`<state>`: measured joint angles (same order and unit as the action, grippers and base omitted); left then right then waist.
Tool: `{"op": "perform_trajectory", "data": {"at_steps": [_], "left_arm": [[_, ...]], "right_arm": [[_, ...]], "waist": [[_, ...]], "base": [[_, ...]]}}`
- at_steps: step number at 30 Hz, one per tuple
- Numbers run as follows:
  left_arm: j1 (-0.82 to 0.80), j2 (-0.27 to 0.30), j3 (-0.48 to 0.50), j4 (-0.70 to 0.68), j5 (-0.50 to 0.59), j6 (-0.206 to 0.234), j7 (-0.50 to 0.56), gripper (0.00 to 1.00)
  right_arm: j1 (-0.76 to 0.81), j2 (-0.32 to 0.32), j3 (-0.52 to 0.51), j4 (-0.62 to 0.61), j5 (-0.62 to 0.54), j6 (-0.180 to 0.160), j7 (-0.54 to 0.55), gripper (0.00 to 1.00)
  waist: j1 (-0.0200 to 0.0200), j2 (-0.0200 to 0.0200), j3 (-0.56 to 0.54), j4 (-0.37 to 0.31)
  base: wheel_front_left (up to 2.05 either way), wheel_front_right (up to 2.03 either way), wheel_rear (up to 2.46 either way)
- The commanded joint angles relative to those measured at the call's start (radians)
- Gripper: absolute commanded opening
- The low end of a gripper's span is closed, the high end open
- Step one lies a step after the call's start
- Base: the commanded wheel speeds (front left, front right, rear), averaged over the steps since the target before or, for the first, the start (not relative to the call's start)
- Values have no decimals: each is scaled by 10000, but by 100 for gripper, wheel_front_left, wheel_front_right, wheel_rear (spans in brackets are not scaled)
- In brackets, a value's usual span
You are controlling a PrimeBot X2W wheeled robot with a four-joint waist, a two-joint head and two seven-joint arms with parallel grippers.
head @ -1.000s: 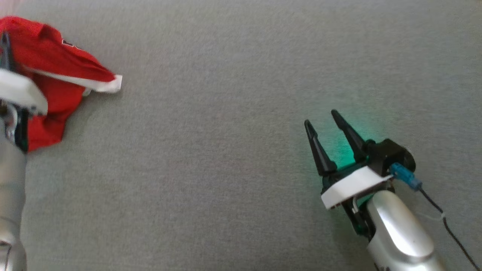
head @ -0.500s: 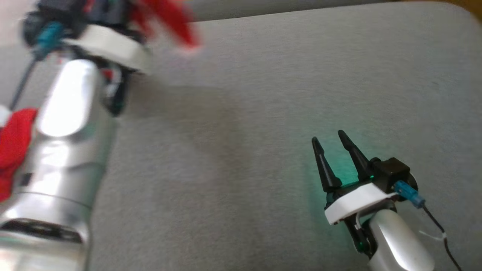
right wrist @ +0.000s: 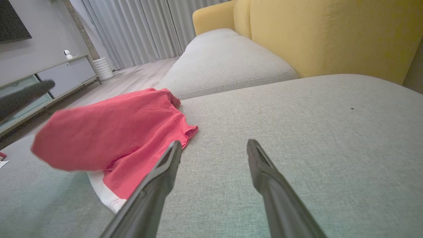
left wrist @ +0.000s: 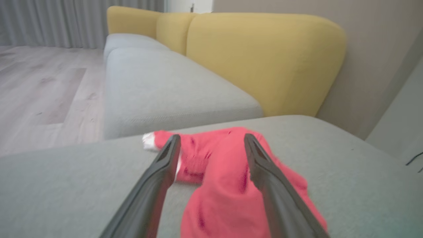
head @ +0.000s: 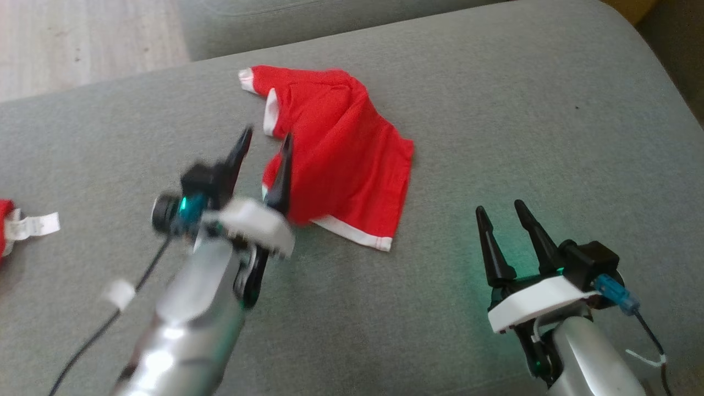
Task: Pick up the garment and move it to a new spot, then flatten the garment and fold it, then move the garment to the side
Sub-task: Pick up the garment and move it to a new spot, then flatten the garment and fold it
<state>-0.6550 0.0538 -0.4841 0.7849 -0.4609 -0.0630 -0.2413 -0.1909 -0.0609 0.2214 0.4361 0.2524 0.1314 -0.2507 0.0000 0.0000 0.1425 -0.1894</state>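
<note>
The garment (head: 341, 154) is red with white trim and lies crumpled on the grey sofa cushion (head: 495, 110), one sleeve pointing to the far left. My left gripper (head: 267, 135) is open at the garment's near left edge, blurred, with its fingers apart and nothing pinched between them. In the left wrist view the garment (left wrist: 214, 165) spreads beneath and beyond the open left gripper (left wrist: 212, 136). My right gripper (head: 499, 207) is open above bare cushion, to the right of the garment and apart from it. In the right wrist view the garment (right wrist: 115, 132) lies left of the right gripper (right wrist: 214, 142).
Another red cloth with a white tag (head: 36, 225) lies at the cushion's far left edge. A second grey cushion (right wrist: 228, 59) and the yellow backrest (left wrist: 264, 56) lie beyond. Wooden floor (head: 82, 38) shows past the cushion's far left corner. A low cabinet (right wrist: 49, 79) stands across the room.
The head camera has shifted. My left gripper, shut on the garment before, has swung it toward the middle and opened; the garment now lies on the cushion. The right gripper stays open.
</note>
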Motion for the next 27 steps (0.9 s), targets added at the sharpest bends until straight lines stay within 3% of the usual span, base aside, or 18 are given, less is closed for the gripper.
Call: {"op": "perform_trajectory", "data": {"at_steps": [1, 9, 19, 27], "left_arm": [[-22, 296, 456, -243, 122, 197, -178, 100], [2713, 942, 2459, -2687, 1093, 1062, -201, 100], [5954, 576, 3807, -3977, 1962, 578, -203, 100], [6745, 151, 4209, -4291, 2547, 196, -204, 100]], "right_arm": [[-155, 104, 136, -350, 28, -7, -111, 100], [-73, 105, -228, -447, 87, -7, -111, 100], [453, 106, -364, -79, 286, -7, -111, 100], [674, 106, -222, 158, 344, -7, -111, 100]], "waist": [[0, 0, -41, 194], [0, 0, -363, 979], [0, 0, -903, 1675], [0, 0, -1064, 1906]], "base": [[0, 0, 0], [0, 0, 0], [0, 0, 0], [0, 0, 0]]}}
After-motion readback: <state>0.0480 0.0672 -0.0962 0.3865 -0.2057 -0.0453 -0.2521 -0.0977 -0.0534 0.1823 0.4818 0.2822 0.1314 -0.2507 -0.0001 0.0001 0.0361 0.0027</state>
